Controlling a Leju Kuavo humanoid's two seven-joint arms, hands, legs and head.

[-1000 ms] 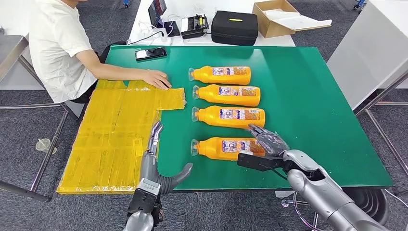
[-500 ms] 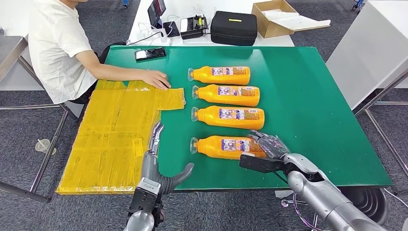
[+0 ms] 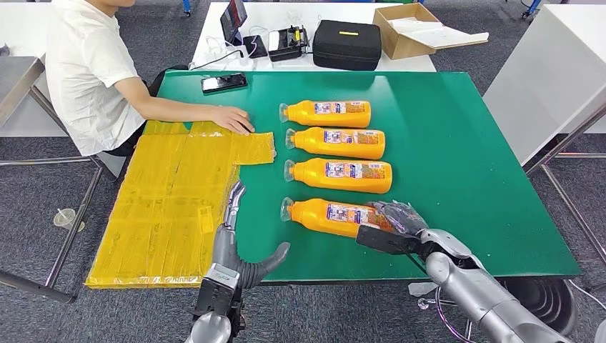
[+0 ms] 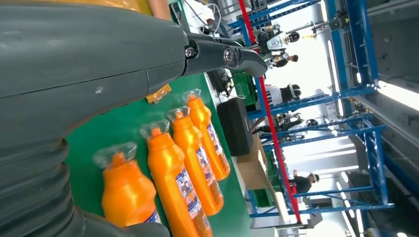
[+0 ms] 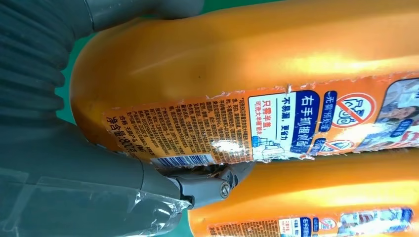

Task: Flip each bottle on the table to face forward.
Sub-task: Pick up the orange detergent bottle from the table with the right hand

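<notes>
Gripped at its base now, nearest orange bottle (image 3: 330, 216) tilts as right hand (image 3: 397, 216) fingers clamp it for flipping; left hand (image 3: 232, 236) fingers apart.

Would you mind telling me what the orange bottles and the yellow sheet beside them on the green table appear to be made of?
The orange bottles look like glossy moulded plastic: soft highlights run along the body in the right wrist view, and the paper-like label is torn at its edge. Their caps seem clear plastic. The yellow sheet looks like thin translucent film or tape strips, shiny and creased; which one is unclear. The green table has a matte top.
</notes>
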